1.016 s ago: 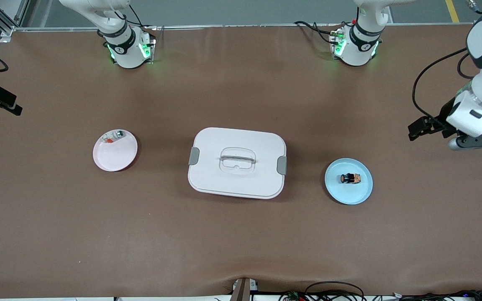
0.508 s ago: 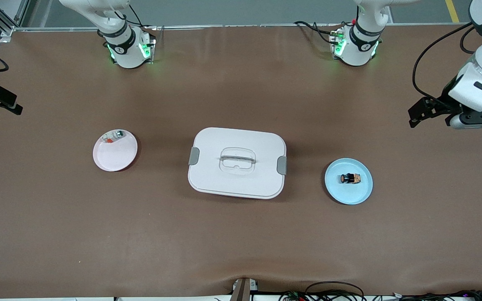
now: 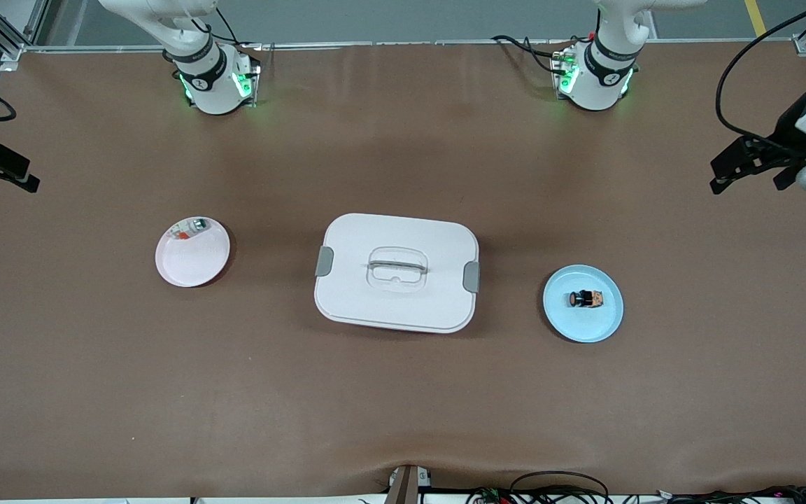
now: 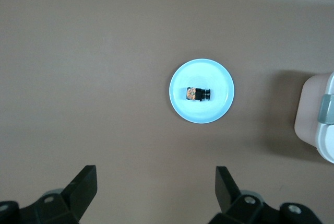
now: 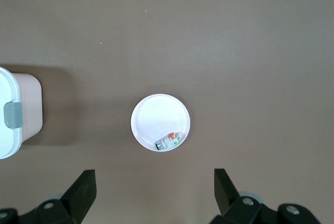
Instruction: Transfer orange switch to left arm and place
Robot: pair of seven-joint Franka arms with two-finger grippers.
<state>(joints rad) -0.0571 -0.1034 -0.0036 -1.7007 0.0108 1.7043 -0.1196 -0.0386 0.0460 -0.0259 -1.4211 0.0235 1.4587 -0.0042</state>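
Note:
The orange switch (image 3: 587, 299) is a tiny black block with orange markings, lying on a light blue plate (image 3: 564, 315) toward the left arm's end of the table. In the left wrist view, the switch (image 4: 197, 94) rests in the middle of that plate (image 4: 201, 113). My left gripper (image 3: 721, 176) hangs open and empty over bare table at its own end, well apart from the plate; its wrist view shows the left gripper (image 4: 155, 187) with jaws wide. The white box (image 3: 396, 273) stands mid-table. My right gripper (image 3: 29, 176) is open at the other table end, and the right gripper (image 5: 155, 188) holds nothing.
A white plate (image 3: 196, 262) lies toward the right arm's end, with a whitish part (image 3: 189, 229) at its rim. The right wrist view shows that plate (image 5: 156, 114), the part (image 5: 170, 142) and a corner of the box (image 5: 21, 109). The box edge (image 4: 315, 125) also shows in the left wrist view.
The left gripper has drawn away from the blue plate toward the left arm's end of the table, still open. The right arm has barely moved. Nothing on the table has shifted.

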